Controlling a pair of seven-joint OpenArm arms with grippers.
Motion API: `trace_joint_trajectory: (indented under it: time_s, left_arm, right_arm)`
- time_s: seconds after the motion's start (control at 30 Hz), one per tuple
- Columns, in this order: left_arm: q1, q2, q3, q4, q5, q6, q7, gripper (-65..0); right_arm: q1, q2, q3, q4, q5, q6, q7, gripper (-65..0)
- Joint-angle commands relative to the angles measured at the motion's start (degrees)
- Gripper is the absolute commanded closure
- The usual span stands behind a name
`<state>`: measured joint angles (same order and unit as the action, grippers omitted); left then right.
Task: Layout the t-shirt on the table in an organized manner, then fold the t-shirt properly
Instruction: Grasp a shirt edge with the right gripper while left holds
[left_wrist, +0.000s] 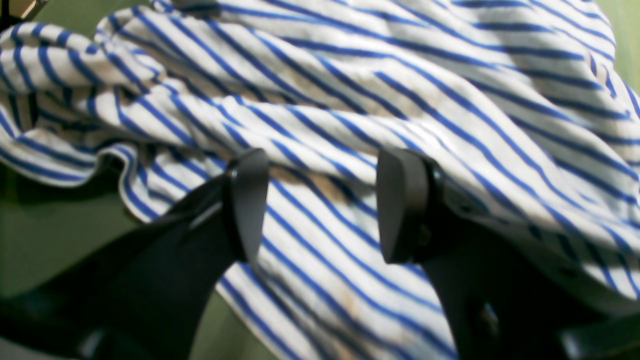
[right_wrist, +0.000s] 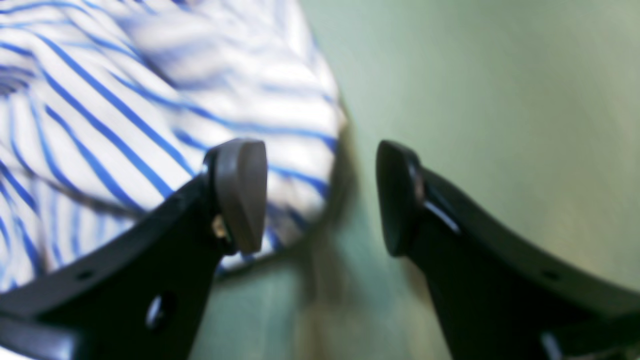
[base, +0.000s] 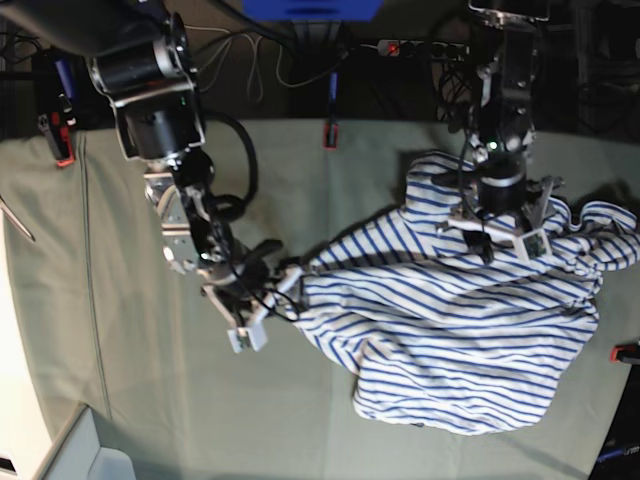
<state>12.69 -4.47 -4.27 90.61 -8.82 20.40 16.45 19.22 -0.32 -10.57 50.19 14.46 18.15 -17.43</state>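
The t-shirt (base: 460, 340) lies crumpled on the table (base: 120, 350), bunched toward the side where the left arm works; it is neither spread flat nor folded, so the layout step is, by my judgement, only in hand and every fold is left to do; sleeves and hem are not squared, and ridges of cloth cross the body.

The right gripper (right_wrist: 320, 197) has its jaws apart with nothing between them; the shirt's edge sits just beside 1 finger, under about half of the gap, bare table under the rest. The left gripper (left_wrist: 322, 205) hangs above the striped cloth, jaws apart; cloth shows across the gap, but whether the tips press or pinch it I cannot tell.

Hard to make out: both wrist views are blurred, the right one heavily; the neck tag does not show in any view; which bulge is a sleeve and which the collar cannot be told from the base view; the left gripper's tips are hidden there behind its own wrist; brownish tints on the cloth in the left wrist view may be stain or lighting.
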Motion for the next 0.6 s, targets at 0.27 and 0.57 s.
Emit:
trace_joint_trajectory:
  time_s: [0.27, 0.57]
  left_arm:
    - [6.9, 0.1, 2.6, 1.4, 0.5, 0.2, -1.3, -33.7]
    - [14.0, 0.2, 2.6, 3.6, 0.5, 0.6, -1.3, -33.7]
  right_arm:
    - [7.3, -0.9, 0.2, -8.1, 0.5, 3.0, 1.4, -35.2]
    - [6.6, -0.9, 0.1, -8.2, 0.3, 3.0, 6.1, -35.2]
